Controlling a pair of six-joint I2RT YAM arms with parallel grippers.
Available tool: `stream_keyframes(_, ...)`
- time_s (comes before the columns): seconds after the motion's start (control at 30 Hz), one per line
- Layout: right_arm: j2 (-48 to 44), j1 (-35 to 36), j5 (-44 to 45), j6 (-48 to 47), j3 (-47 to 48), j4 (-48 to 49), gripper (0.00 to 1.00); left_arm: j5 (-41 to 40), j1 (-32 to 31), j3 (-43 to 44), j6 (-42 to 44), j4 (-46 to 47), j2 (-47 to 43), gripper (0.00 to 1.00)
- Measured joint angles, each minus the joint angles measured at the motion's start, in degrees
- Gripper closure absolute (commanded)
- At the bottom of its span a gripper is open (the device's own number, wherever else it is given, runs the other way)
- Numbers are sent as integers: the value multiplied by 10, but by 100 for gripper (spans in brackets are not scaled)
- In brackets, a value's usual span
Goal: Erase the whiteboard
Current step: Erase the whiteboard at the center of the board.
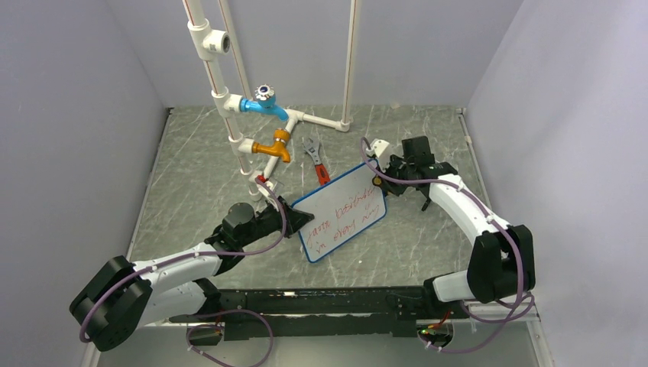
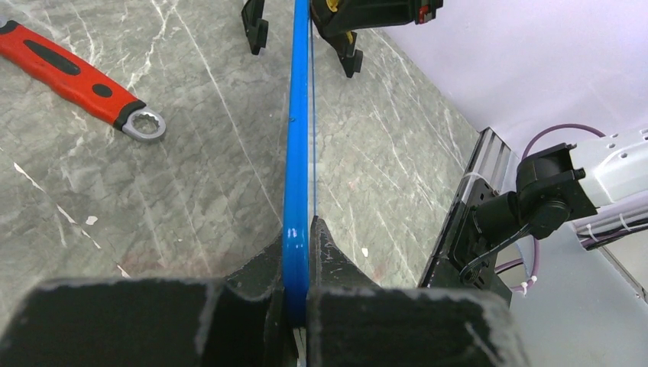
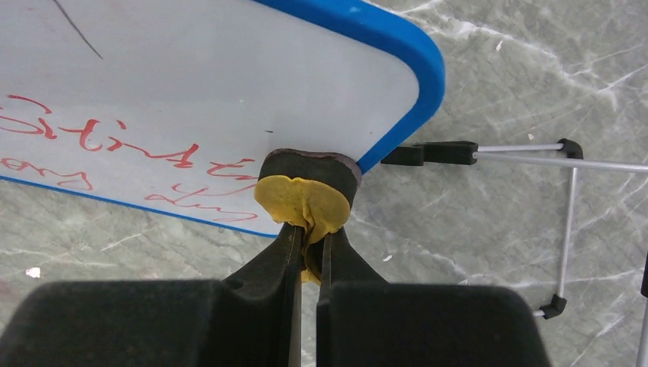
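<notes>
The small blue-framed white whiteboard [image 1: 342, 210], red writing uncleared, sits central on the grey worktop [image 1: 191, 168], its left edge pinched by the left tool [image 2: 300, 252], the right tool [image 3: 309, 243] clamping a round yellow-and-black eraser pad [image 3: 304, 195], seemingly touching at 2 o'clock; hard strokes could twist the thin frame loose.

Worktop [image 1: 191, 176]: grey, marble-like, pale veins; pale walls on left, back and right.
White pipe frame [image 1: 229, 115]: stands at far left-centre, carries blue valve [image 1: 264, 103] and orange valve [image 1: 273, 147].
Wrench [image 1: 316, 160]: flat, just right of pipes, red-and-black handle toward near side, metal head toward back wall.
Small white flecks [image 2: 91, 220] on surface.
Whiteboard [image 1: 344, 214]: tilted over middle; contact with worktop unclear.
</notes>
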Motion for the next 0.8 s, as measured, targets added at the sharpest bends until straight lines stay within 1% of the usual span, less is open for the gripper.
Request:
stream_keyframes(0.13,1,7,6,-6,5,-16,100,0,0,0,2,-1,-1,100)
stream_keyframes(0.27,4,7,11,11,31,-33,100,0,0,0,8,0,-1,100)
stream_keyframes(0.47,6,8,38,37,69,-23,100,0,0,0,14,1,-1,100)
stream_keyframes(0.57,7,9,47,34,57,-9,100,-1,0,0,13,0,-1,100)
stream_keyframes(0.67,-1,10,53,21,20,15,100,-4,0,0,7,0,-1,100)
stream_keyframes(0.8,-10,15,56,3,-28,12,100,-3,0,0,10,0,-2,100)
